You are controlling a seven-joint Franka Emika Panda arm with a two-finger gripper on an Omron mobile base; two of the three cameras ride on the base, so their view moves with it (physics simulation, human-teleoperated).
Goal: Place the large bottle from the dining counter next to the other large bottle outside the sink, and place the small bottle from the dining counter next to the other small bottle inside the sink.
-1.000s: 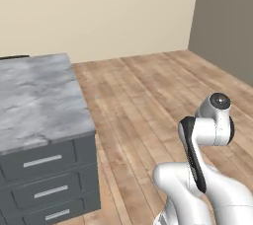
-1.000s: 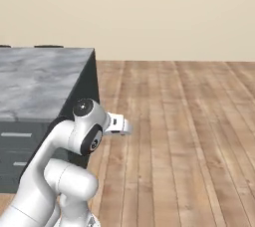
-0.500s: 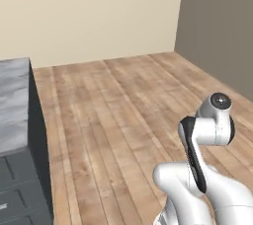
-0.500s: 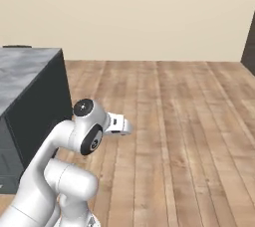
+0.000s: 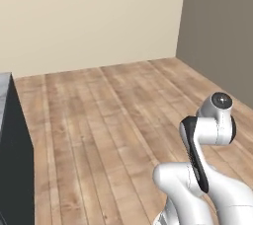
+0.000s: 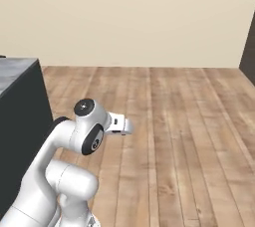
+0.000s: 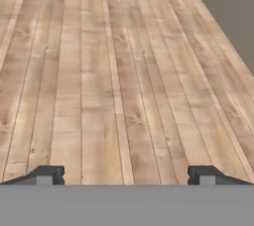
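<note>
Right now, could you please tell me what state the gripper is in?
Gripper: open, jaws spread wide, holding nothing, above the wooden floor.

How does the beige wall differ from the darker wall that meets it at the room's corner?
The beige wall is light cream and runs across the far end of the wooden floor; the darker wall is grey-brown and runs along the floor's right side. In the left base view the beige wall spans most of the picture, the darker wall a narrower strip. Both are plain, bare and upright.
</note>
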